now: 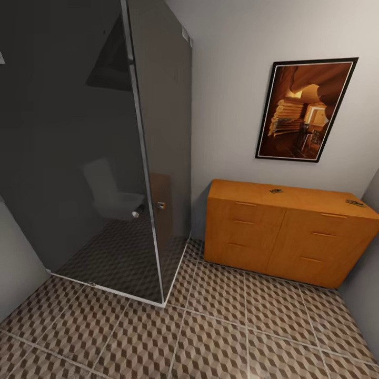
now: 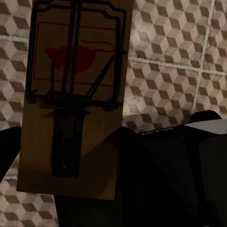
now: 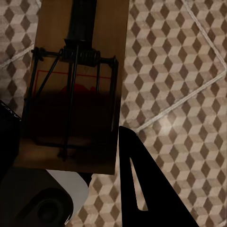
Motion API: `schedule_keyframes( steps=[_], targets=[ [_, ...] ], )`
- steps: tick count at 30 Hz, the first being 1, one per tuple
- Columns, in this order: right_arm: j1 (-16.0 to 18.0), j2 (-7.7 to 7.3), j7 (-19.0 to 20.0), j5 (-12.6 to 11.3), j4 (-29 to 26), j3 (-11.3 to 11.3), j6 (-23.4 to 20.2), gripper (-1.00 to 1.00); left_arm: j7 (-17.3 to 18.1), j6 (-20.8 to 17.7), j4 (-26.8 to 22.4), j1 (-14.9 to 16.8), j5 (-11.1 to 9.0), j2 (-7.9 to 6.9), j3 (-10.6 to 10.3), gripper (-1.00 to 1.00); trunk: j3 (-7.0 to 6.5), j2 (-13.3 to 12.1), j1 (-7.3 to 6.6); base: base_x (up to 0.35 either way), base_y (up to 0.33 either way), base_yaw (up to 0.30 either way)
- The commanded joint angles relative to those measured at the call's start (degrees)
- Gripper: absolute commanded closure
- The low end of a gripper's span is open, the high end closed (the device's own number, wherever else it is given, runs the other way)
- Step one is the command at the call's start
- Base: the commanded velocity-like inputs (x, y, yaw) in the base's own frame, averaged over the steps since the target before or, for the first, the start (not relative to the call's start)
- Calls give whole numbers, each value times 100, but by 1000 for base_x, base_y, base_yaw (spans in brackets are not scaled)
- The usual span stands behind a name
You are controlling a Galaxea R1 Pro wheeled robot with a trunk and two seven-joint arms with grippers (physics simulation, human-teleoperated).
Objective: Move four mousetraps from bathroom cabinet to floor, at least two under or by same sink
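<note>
The orange-brown cabinet [image 1: 287, 231] stands against the far wall on the right. Two small dark mousetraps lie on its top, one near the middle [image 1: 276, 190] and one at the right end [image 1: 355, 203]. In the left wrist view, a wooden mousetrap [image 2: 75, 94] with a red mouse print and a wire spring sits between the dark fingers of my left gripper [image 2: 71, 156], above the cube-patterned bathroom floor [image 2: 179, 56]. My right gripper [image 3: 66, 142] holds another mousetrap [image 3: 78, 85] the same way over the tiles [image 3: 175, 71]. The sink is out of view.
A dark glass shower enclosure [image 1: 105, 158] with a chrome frame fills the left half of the room. A framed picture [image 1: 305, 108] hangs above the cabinet. Tiled floor [image 1: 210, 326] spreads between me and the cabinet. Grey walls close in at both sides.
</note>
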State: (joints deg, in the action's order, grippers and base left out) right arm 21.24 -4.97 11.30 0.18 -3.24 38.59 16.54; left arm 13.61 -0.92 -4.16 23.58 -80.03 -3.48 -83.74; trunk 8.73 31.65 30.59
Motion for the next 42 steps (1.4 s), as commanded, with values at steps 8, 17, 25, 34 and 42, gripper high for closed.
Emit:
schedule_keyframes(
  steps=[8,17,25,34,42],
  targets=[
    [3,-1,39,-18,-1,-9,10,100,10,-5,-6,6,-39,-3,-46,100,10,9,2,0,0,198],
    [3,3,39,-25,-1,-9,8,100,10,-5,-6,6,-39,-3,-46,100,10,9,2,0,0,198],
    [3,1,39,-27,-1,-9,9,100,10,-5,-6,6,-39,-3,-46,100,10,9,2,0,0,198],
    [3,4,39,-44,7,-9,9,100,10,-5,-6,6,-39,-3,-46,100,54,9,2,0,0,185],
    [3,4,39,-44,8,-9,7,100,10,-5,-6,6,-39,-3,-46,100,110,9,2,0,0,191]
  ],
)
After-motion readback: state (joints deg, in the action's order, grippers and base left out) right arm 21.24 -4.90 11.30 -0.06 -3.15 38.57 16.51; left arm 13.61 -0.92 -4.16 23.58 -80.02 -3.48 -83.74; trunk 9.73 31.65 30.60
